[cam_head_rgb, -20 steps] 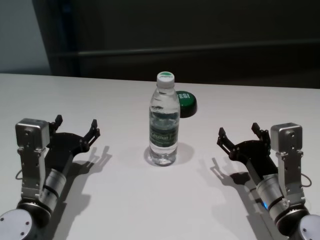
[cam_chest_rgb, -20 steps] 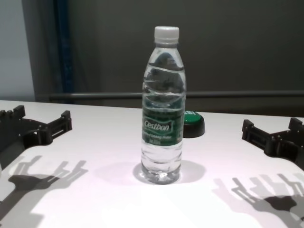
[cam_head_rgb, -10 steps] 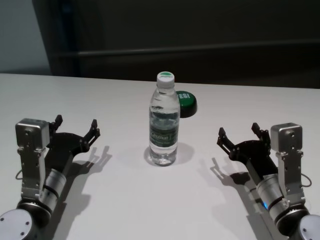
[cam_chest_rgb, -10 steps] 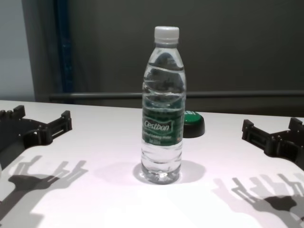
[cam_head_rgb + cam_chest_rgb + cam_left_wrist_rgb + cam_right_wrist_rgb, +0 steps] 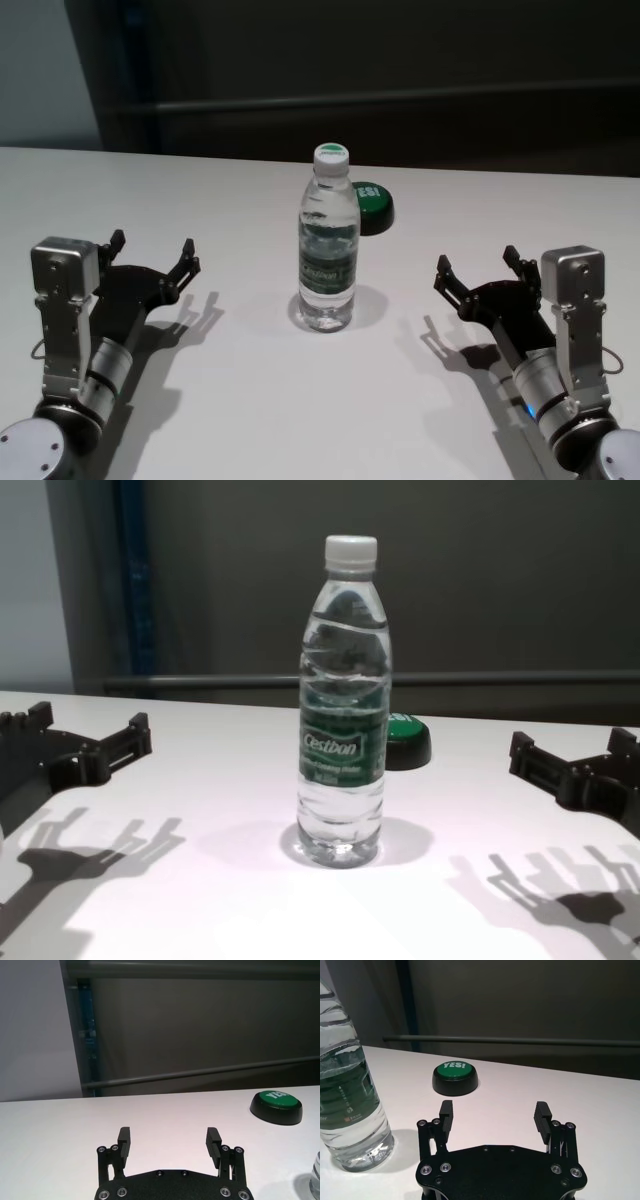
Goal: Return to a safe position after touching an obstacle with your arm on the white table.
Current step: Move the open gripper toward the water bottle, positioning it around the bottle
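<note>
The obstacle [image 5: 328,246], a tall clear water bottle with a white cap and dark green label, stands upright in the middle of the white table [image 5: 250,400]; it also shows in the chest view as the obstacle [image 5: 343,705]. My left gripper [image 5: 153,254] hovers low at the near left, open and empty, well clear of the bottle. My right gripper [image 5: 478,266] mirrors it at the near right, open and empty. The left wrist view shows the left gripper [image 5: 170,1141] with jaws spread; the right wrist view shows the right gripper [image 5: 494,1114] spread, bottle [image 5: 347,1090] off to its side.
A low black button with a green top [image 5: 370,206] sits just behind the bottle toward the right. Beyond the table's far edge runs a dark wall with a horizontal rail [image 5: 500,678].
</note>
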